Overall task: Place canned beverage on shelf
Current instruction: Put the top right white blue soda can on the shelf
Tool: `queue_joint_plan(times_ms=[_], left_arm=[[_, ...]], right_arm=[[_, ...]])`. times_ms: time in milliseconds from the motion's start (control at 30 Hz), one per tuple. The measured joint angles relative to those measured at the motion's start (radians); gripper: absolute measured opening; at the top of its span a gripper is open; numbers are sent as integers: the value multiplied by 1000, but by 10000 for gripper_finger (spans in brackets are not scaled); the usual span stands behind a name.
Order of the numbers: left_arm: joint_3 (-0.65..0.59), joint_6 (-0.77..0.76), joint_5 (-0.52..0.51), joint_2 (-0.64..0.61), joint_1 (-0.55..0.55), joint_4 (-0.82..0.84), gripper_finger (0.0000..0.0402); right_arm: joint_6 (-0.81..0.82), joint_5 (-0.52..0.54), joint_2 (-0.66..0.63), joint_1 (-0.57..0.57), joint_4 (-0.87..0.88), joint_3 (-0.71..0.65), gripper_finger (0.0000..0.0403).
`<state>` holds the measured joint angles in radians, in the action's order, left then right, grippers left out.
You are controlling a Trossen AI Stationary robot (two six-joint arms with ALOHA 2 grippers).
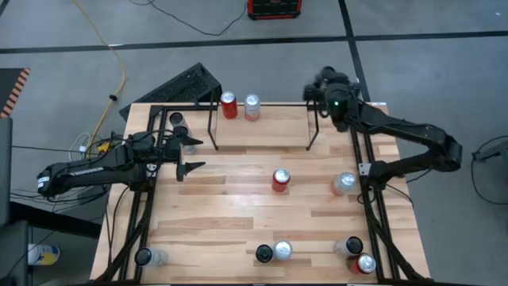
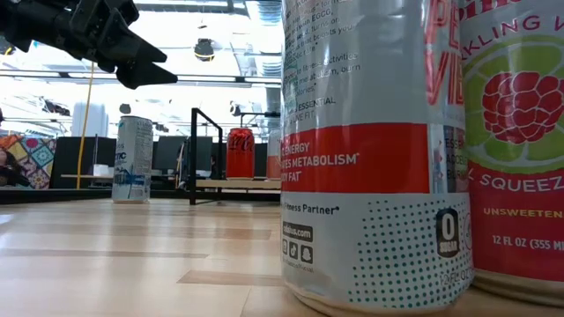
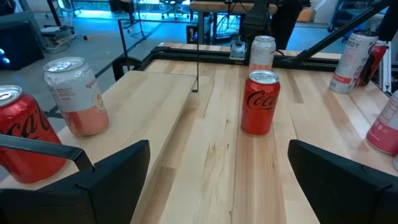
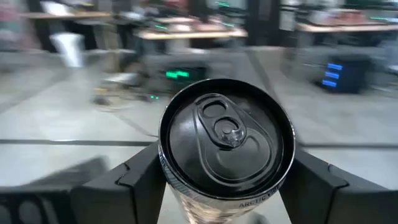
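Right up close in the low view, two tall cans (image 2: 374, 158) stand on the pale wooden table (image 1: 238, 214), with more scattered along its near edge. Mid-table, a red cola can (image 1: 280, 180) stands alone, a silver one (image 1: 343, 183) off to its right. The left gripper (image 1: 189, 156) hangs over the table's left side with its jaws wide apart and empty, pointed toward that red can. Farther back, the shelf (image 1: 262, 119) already carries two cans, a red one (image 1: 229, 105) and a pale one (image 1: 252, 106), side by side toward its left end; the rest of the rack looks unfilled. The right gripper (image 4: 227, 186) hangs at the far right corner, just beyond the shelf's right bracket, jaws clamped on a black-topped can (image 4: 227, 140). By my reckoning that can is on its way to the rack, so the job sits partway, several cans remaining. Beyond lies grey floor with a yellow cable (image 1: 107, 40) and a large black box.
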<state>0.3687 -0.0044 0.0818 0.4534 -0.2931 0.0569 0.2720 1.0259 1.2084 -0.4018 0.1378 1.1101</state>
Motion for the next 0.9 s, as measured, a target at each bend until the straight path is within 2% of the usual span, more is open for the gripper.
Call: queue_joint_plan(times_ms=[267, 333, 433, 533, 667, 900], left_arm=[[0, -11, 17, 0, 0, 7, 369], [0, -13, 18, 0, 0, 7, 369], [0, -16, 19, 0, 0, 7, 369], [0, -15, 34, 0, 0, 7, 369], [0, -5, 45, 0, 0, 14, 369], [0, 3, 44, 0, 0, 20, 369]], right_arm=[[4, -128, 275, 20, 32, 208, 275], [51, -167, 352, 13, 115, 274, 275], [125, -282, 455, -12, 259, 381, 275], [144, -349, 536, -47, 347, 465, 275], [155, -393, 603, -77, 389, 511, 275], [262, -456, 640, -93, 426, 515, 275]])
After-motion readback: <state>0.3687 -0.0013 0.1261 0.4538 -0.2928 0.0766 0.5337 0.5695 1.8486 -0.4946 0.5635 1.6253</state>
